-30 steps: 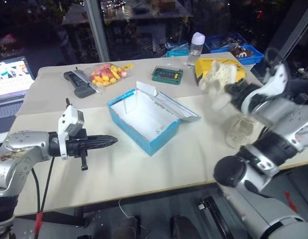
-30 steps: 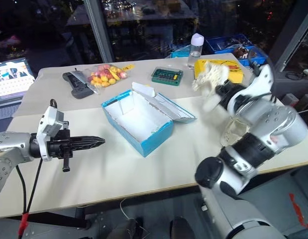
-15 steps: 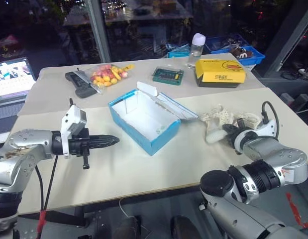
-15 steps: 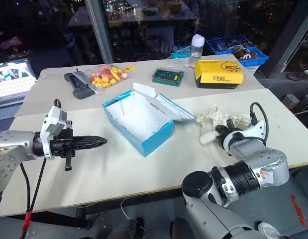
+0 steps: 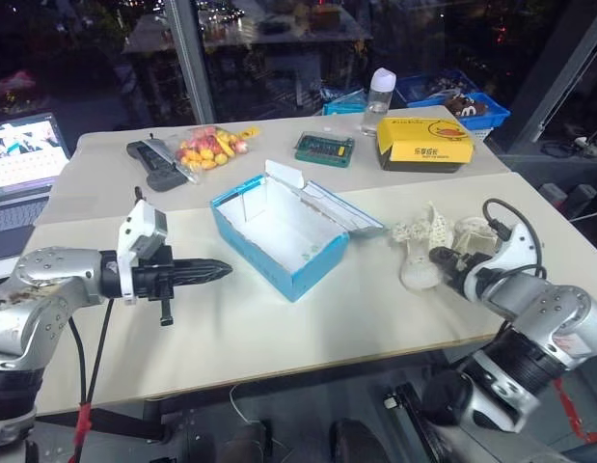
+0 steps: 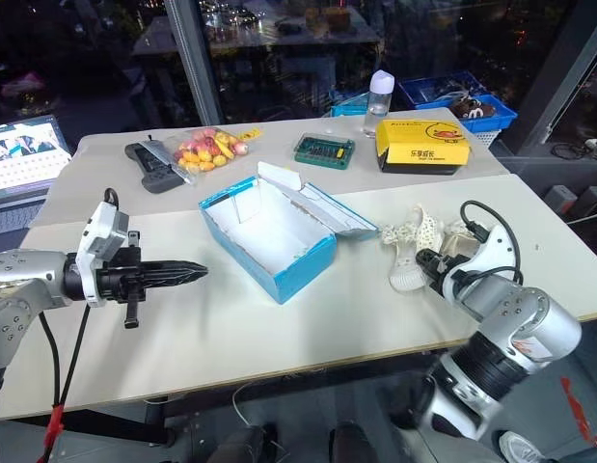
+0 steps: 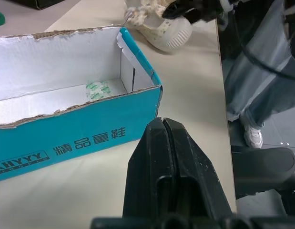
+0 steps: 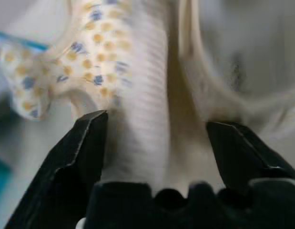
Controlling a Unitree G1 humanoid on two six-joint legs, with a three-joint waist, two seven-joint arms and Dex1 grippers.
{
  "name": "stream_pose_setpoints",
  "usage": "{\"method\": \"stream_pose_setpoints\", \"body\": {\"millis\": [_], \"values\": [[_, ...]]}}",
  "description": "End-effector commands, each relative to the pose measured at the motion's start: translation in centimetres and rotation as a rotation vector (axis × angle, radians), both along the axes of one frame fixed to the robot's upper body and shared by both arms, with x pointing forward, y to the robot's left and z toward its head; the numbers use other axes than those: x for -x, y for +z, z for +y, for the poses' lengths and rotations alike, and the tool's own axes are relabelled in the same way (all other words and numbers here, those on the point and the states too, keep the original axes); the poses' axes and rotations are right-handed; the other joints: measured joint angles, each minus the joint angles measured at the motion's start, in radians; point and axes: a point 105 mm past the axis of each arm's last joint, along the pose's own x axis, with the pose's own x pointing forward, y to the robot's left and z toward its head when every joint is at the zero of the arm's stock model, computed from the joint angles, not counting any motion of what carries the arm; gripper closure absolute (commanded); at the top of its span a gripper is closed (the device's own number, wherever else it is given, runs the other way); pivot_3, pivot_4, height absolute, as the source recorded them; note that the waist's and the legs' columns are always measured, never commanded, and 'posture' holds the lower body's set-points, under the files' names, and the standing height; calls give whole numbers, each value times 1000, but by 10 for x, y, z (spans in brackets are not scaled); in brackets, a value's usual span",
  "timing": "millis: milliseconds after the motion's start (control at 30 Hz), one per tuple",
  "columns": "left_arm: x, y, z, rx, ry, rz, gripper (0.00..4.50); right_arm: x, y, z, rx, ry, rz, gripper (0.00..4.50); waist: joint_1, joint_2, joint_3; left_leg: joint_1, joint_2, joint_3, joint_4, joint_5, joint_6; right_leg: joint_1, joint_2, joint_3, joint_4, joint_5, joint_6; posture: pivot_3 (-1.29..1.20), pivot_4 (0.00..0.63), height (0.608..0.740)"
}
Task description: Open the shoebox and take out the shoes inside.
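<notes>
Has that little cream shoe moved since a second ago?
Yes. The shoe came down from in front of the yellow box onto the table, right of the shoebox.

We see the bright blue cardboard shoebox (image 5: 279, 231) open mid-table, white inside, empty, its lid folded back. The cream-white lacy baby shoes (image 5: 428, 246) lie together on the table to its right.
</notes>
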Motion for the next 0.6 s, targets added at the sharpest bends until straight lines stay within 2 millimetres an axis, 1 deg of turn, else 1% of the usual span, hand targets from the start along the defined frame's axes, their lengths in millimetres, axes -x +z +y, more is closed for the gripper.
{"method": "stream_pose_setpoints", "body": {"millis": [33, 67, 100, 167, 233, 300, 333, 367, 400, 433, 467, 533, 567, 600], "values": [[2, 6, 2, -8, 2, -26, 4500, 20, 53, 0, 354, 251, -13, 844, 3, 7, 4, -1, -1, 1, 1, 0, 1, -1, -2, 0, 0, -1, 2, 0, 150, 723], [2, 5, 2, -8, 7, -26, 4500, 23, 63, -3, 394, 279, -11, 844, 4, 7, 4, -2, -2, 2, 1, -1, 2, 0, -2, 1, 0, -1, 4, 0, 150, 723], [1, 5, 3, -1, 18, -26, 4500, 26, 75, -1, 420, 328, -24, 844, 2, 5, 3, -1, -1, 3, 1, -2, 4, 1, -1, 0, -1, -2, 4, 0, 150, 723], [-1, 2, 4, 18, 45, -26, 4500, 28, 94, 14, 459, 445, -85, 844, -4, 4, 3, -1, 2, 3, 1, -3, 5, 1, 1, 0, -2, -2, 4, 0, 150, 723], [-5, -1, 6, 50, 92, -26, 4500, 27, 107, 39, 475, 571, -194, 844, -9, 3, 3, 1, 3, 4, 1, -3, 5, 2, 1, 1, -2, -2, 4, 0, 150, 723], [-16, -4, 13, 100, 203, -56, 4500, 25, 118, 72, 515, 685, -375, 844, -9, 3, 3, 1, 3, 5, 1, -3, 5, 2, 0, 2, -2, -2, 4, 0, 150, 723], [-23, -5, 18, 136, 277, -78, 4500, 26, 117, 87, 496, 733, -434, 844, -7, 3, 3, 1, 4, 5, 1, -3, 5, 2, 0, 2, -2, -2, 4, 0, 150, 723], [-30, -4, 25, 175, 367, -103, 4500, 28, 108, 102, 458, 776, -461, 844, -3, 2, 3, 1, 3, 5, 2, -3, 5, 2, 0, 2, -2, -2, 5, 0, 150, 723], [-35, -4, 32, 213, 448, -125, 4500, 29, 96, 111, 418, 795, -459, 844, 2, 2, 3, 1, 3, 5, 3, -3, 5, 2, 0, 2, -1, -2, 5, 0, 150, 723], [-39, -5, 42, 245, 552, -150, 4500, 30, 79, 119, 391, 806, -436, 844, 7, -1, 2, 0, 3, 5, 2, -3, 5, 2, 0, 2, -1, -1, 5, 0, 150, 723], [-41, -7, 50, 265, 633, -167, 4500, 32, 67, 123, 374, 811, -419, 844, 11, -4, 0, 0, 3, 4, 3, -3, 5, 1, 0, 2, -1, -1, 5, 0, 150, 723], [-38, -11, 62, 307, 748, -180, 4500, 34, 47, 123, 356, 774, -396, 844, 27, -6, -1, -3, 2, 4, 3, -3, 5, 0, -2, 2, -1, -1, 5, 0, 150, 723], [-34, -14, 64, 320, 781, -182, 4500, 30, 39, 116, 366, 713, -392, 844, 32, -6, -1, -5, 0, 4, 4, -4, 6, -2, -3, 3, -2, 0, 5, 0, 150, 723], [-28, -17, 64, 336, 798, -175, 4500, 24, 31, 102, 389, 593, -398, 844, 35, -6, -1, -7, -2, 4, 5, -4, 7, -3, -5, 4, -2, 0, 7, 0, 150, 723]]}}
